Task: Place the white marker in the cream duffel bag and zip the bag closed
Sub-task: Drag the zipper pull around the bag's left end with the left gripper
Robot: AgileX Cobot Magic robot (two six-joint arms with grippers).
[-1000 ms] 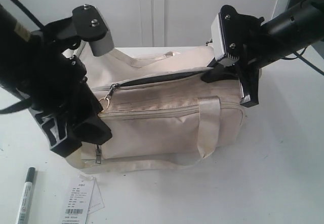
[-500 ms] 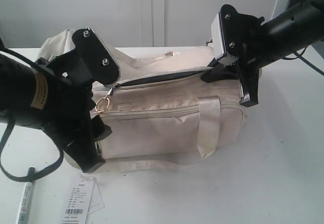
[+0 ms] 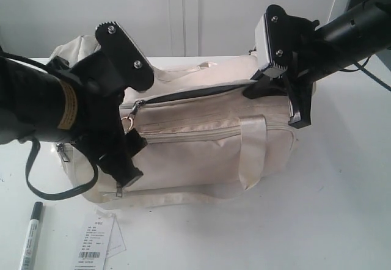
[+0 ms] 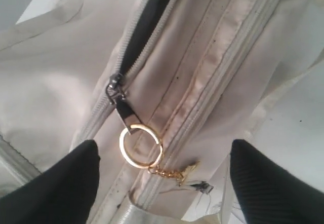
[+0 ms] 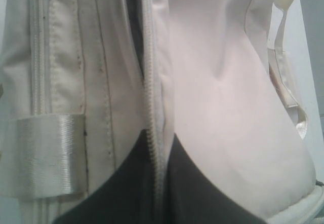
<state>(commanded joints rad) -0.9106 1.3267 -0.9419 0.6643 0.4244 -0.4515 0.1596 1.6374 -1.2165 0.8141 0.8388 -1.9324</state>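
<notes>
white marker (image 3: 30, 236): on the table (image 3: 330, 221) at the front, outside the bag, just beside a paper tag (image 3: 98, 240); likely light, stiff, smooth, apt to roll, so best taken across mid-barrel
cream duffel bag (image 3: 208, 142): soft and slumping, mouth only a narrow dark slit
left gripper (image 4: 162, 183): jaws spread, astride the ringed zipper pull (image 4: 124, 115)
right gripper (image 3: 255, 90): jaws pinching the bag's zipper edge at the end farthest from the marker

duffel bag (image 3: 201, 154): on table (image 3: 342, 209) | marker (image 3: 30, 236): front-left of bag | tag (image 3: 95, 242): beside marker
</notes>
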